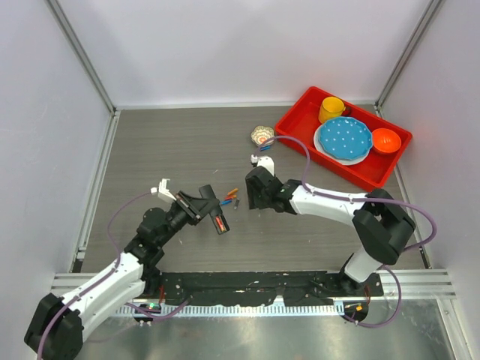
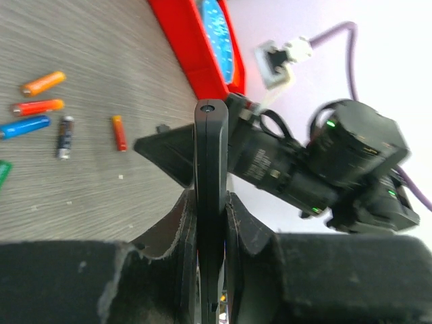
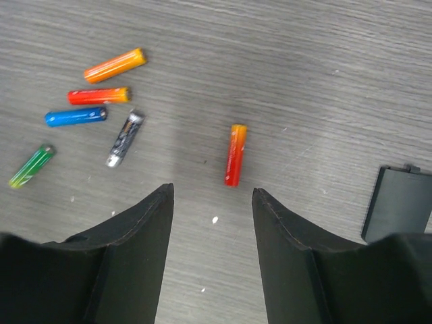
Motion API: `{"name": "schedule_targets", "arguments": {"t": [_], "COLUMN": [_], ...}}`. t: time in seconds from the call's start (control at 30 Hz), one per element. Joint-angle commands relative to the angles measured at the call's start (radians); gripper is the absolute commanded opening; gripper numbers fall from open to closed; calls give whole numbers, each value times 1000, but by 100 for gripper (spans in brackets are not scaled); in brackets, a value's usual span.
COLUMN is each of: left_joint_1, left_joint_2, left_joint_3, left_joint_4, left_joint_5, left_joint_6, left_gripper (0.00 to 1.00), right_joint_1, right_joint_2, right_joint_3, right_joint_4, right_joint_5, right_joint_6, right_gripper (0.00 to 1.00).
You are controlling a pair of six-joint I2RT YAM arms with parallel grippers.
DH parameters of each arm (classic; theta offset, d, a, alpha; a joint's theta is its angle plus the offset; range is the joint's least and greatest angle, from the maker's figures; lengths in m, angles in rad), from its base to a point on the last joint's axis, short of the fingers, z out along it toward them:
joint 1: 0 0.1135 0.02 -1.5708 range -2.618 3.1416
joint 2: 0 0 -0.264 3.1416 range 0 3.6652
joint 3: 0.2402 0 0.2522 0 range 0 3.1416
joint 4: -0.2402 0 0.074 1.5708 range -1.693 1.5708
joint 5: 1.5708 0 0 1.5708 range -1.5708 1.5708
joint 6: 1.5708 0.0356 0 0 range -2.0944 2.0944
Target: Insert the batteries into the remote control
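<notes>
My left gripper (image 1: 207, 202) is shut on the remote control (image 1: 220, 223), a slim black bar held above the table. A red streak shows on its upper face. In the left wrist view the remote (image 2: 209, 155) stands edge-on between the two fingers (image 2: 177, 229). Several batteries (image 1: 229, 199) lie loose on the table: orange (image 3: 115, 65), red (image 3: 99, 95), blue (image 3: 75, 116), grey (image 3: 125, 138), green (image 3: 30, 166), and a red-orange one (image 3: 235, 154) apart from the rest. My right gripper (image 3: 212, 189) is open and empty, just short of that red-orange battery.
A flat black cover piece (image 3: 398, 202) lies on the table right of the right gripper. A red tray (image 1: 300, 112) at the back right holds a yellow cup (image 1: 331, 109), a blue plate (image 1: 343, 139) and an orange bowl (image 1: 385, 140). A small round cup (image 1: 261, 135) stands left of it.
</notes>
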Motion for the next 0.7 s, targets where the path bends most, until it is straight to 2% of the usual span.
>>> {"name": "schedule_targets", "arguments": {"t": [0.0,0.33,0.67], "left_joint_1": [16,17,17], "left_joint_2": [64,42,43], "left_joint_3": [37,20,16], "left_joint_4": [291,297,329], "left_joint_5": [152,157,175], "left_joint_6": [-46,-40,-43], "left_gripper": [0,0,0], "right_joint_1": [-37,-104,-104], "right_joint_2": [40,101,141], "right_joint_3": [18,18,24], "right_joint_4": [58,118,122], "right_joint_5": [34,-61,-87], "right_joint_6": [1,-25,-48], "right_gripper": [54,43,41]}}
